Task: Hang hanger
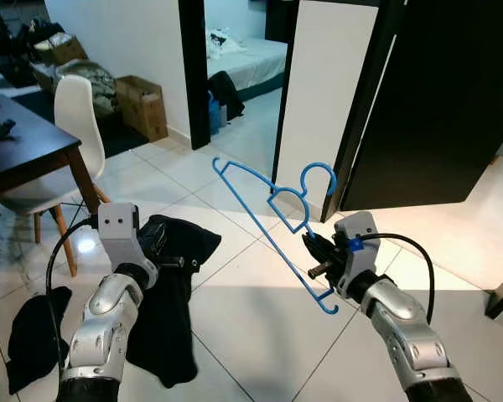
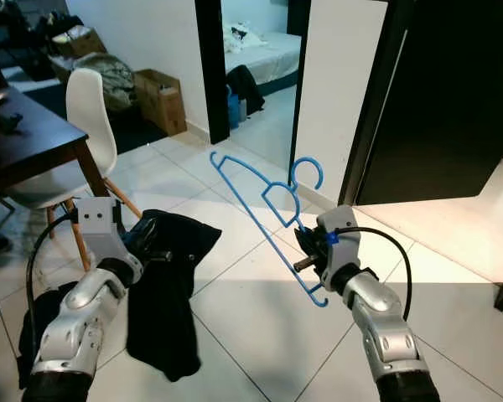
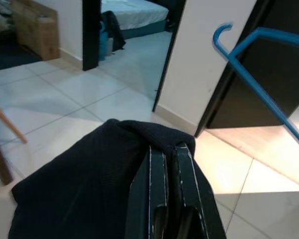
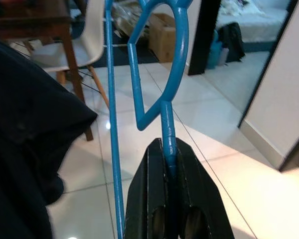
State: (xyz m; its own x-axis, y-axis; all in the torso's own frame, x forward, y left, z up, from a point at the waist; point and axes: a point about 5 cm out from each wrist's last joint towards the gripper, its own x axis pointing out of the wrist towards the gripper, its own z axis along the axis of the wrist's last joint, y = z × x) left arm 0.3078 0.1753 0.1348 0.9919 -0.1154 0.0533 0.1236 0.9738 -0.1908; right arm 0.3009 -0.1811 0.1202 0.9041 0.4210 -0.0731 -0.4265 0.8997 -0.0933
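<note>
A blue plastic hanger [image 1: 272, 213] is held up in the air at the right, tilted, its hook [image 1: 321, 175] toward the dark door. My right gripper [image 1: 317, 249] is shut on the hanger's shoulder. At the left my left gripper [image 1: 169, 251] is shut on a black garment [image 1: 172, 310] that droops from it toward the floor. In the left wrist view the black cloth [image 3: 89, 184] is draped over the closed fingers [image 3: 162, 174], with the hanger [image 3: 259, 84] off to one side.
A white chair [image 1: 71, 142] and a dark table [image 1: 21, 146] stand at the left. Another black cloth [image 1: 29, 335] lies on the tiled floor. Ahead are a doorway to a bedroom [image 1: 243, 67], a cardboard box [image 1: 142, 105] and a dark open door [image 1: 436, 100].
</note>
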